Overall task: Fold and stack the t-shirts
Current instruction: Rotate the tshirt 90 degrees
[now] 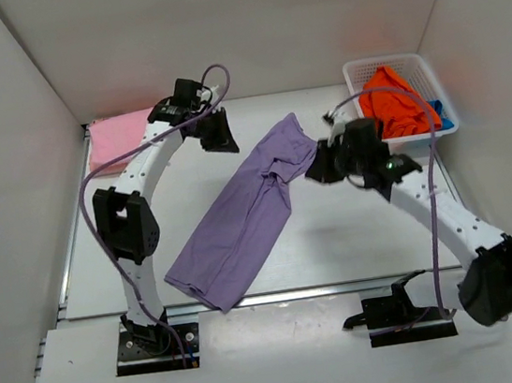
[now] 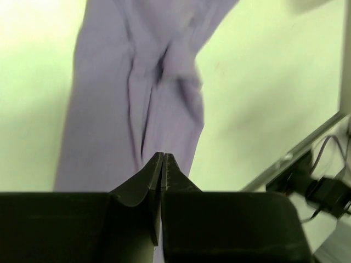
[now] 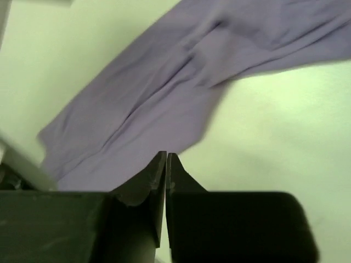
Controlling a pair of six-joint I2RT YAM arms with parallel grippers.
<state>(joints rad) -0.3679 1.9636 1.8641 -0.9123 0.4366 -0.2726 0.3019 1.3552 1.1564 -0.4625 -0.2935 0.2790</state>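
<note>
The left pincer (image 2: pixel 163 157) and right pincer (image 3: pixel 166 157) hung clenched and empty above the purple t-shirt (image 1: pixel 241 217), whose bunched middle risked a crooked fold unless smoothed first.

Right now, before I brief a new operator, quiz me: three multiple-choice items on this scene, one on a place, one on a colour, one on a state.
1. Where is the pink shirt? A in a basket; B at the far left corner of the table; C under another shirt.
2. Which shirt lies spread mid-table? A orange; B the purple shirt; C blue.
3. How is the left hand? A shut, empty; B wide open; C shut on pink cloth.
Answers: B, it lies at the far left; B, purple cloth crosses the middle; A, its wrist view shows it closed on nothing.
</note>
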